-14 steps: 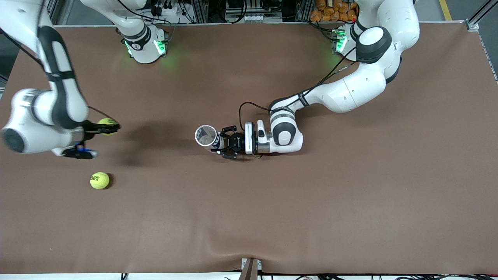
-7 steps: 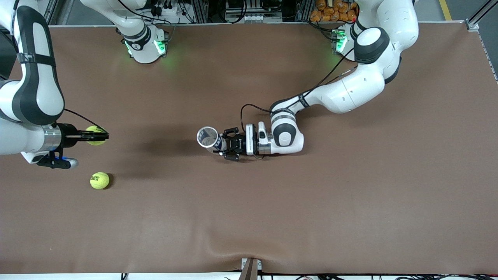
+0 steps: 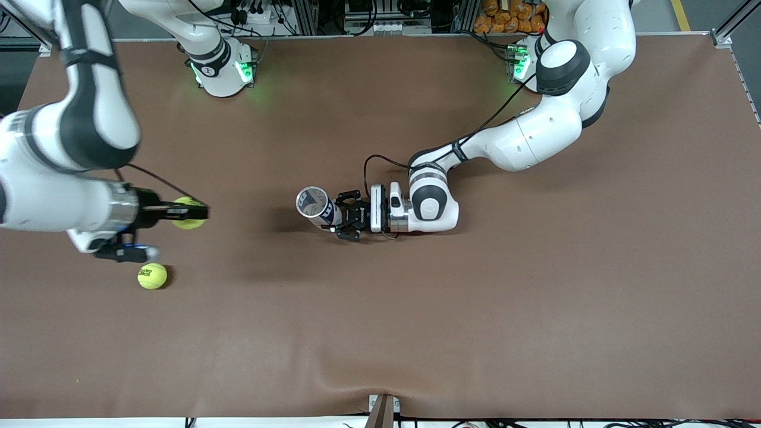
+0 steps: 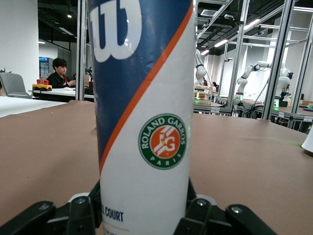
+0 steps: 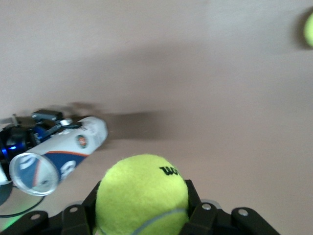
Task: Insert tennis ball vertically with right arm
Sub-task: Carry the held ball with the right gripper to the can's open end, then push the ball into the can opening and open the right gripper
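The right end effector (image 3: 199, 215), clamped on the ball (image 3: 188, 213) over the desk (image 3: 535, 297), risks striking the can (image 3: 315, 205) rim if misaligned, since the left end effector (image 3: 340, 221) grips the standing can.

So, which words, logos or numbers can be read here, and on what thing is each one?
"ROLAND GARROS PARIS": round green and orange badge on the can.
"W": big white logo on the can's blue part.
"COURT": near the can's base, by the left gripper; anything before it is hidden.
Black print on the ball in the right gripper: cut off, but readable as the start of "Wilson".
Dark print on the loose ball: too small to read.
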### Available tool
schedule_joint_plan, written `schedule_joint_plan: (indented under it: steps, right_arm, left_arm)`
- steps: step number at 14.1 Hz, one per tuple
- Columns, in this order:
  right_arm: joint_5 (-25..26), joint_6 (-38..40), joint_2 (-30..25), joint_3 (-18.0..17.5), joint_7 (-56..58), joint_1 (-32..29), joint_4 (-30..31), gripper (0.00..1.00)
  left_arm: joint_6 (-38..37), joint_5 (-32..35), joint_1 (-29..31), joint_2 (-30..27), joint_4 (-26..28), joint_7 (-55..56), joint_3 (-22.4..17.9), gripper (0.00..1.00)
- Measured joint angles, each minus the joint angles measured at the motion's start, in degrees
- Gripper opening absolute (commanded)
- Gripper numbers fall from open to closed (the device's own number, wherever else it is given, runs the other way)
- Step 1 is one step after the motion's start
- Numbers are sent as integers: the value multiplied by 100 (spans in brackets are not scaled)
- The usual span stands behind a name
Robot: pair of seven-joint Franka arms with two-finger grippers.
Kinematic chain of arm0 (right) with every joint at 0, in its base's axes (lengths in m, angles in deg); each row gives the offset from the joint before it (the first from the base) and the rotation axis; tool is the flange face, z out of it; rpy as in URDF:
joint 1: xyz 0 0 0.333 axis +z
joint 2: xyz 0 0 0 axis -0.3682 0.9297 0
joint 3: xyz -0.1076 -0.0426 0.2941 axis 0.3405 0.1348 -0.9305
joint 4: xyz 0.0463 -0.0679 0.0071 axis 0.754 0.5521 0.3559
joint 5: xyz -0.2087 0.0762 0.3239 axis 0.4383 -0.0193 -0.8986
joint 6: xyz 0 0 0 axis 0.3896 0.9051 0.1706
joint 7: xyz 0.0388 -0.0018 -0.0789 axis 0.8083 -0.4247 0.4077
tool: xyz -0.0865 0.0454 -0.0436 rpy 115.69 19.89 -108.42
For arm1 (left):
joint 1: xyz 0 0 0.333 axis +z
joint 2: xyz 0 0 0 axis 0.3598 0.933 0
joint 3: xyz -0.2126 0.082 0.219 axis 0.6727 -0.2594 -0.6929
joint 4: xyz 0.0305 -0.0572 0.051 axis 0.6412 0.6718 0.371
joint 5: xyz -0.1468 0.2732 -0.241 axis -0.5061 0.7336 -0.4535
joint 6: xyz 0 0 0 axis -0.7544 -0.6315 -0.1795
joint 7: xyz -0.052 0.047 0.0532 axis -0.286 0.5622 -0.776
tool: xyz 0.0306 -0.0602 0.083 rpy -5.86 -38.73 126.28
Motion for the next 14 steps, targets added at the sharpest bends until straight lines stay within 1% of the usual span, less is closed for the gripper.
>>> schedule_joint_plan:
  steps: [2, 5, 8, 10, 12, 13, 14]
  right_arm:
    - [0, -136, 75, -3, -670, 419, -7, 16]
    - [-7, -388, 225, 0, -1428, 747, -22, 16]
    - [-38, -500, 322, -4, -2653, 1210, -44, 16]
    - [-278, -592, 419, -3, -3260, 1472, -100, 16]
    - [-531, -608, 499, -2, -3504, 1588, -146, 17]
    - [-598, -618, 529, 0, -3551, 1612, -154, 18]
    - [-643, -642, 553, 1, -3609, 1637, -156, 23]
  left_arm:
    - [-45, 0, 1, -7, -1, -3, -33, 69]
    - [-129, 0, 5, -13, -2, -3, -74, 69]
    - [-138, 0, 5, -14, -3, -3, -78, 69]
    - [-139, 0, 4, -14, -3, -3, -79, 69]
    - [-139, 0, 3, -14, -3, -4, -79, 69]
    - [-140, 0, 3, -14, -3, -4, -79, 69]
    - [-140, 0, 3, -14, -3, -4, -79, 69]
